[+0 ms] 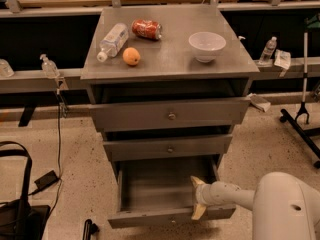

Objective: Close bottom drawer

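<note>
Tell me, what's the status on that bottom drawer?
Tool open, at the front right corner. Bottom drawer pulled out, not yet closed. Nothing visible blocking it.

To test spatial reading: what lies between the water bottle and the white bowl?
Camera view: the red can and the orange, on the cabinet top. The gripper is lower down, at the open bottom drawer's right end.

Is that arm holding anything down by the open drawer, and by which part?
Nothing seems to be held. The gripper is at the right front corner of the open bottom drawer, with its fingers spread and nothing between them.
</note>
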`<control>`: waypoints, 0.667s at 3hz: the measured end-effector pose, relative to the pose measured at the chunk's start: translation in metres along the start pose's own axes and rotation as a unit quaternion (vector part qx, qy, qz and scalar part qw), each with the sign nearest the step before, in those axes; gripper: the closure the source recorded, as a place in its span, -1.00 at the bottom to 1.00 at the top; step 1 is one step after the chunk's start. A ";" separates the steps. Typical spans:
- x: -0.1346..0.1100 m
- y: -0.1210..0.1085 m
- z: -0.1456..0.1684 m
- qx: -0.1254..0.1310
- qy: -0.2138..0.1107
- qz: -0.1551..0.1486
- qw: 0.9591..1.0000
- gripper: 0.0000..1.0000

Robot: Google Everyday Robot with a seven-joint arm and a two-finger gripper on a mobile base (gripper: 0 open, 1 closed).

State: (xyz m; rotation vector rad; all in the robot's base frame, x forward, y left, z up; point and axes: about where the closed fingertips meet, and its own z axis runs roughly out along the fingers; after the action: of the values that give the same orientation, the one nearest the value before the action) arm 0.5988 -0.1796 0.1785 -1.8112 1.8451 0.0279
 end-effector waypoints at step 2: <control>0.000 0.000 0.000 0.000 0.000 0.000 1.000 -0.65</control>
State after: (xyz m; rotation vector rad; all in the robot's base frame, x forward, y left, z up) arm 0.5988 -0.1796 0.1786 -1.8111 1.8450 0.0280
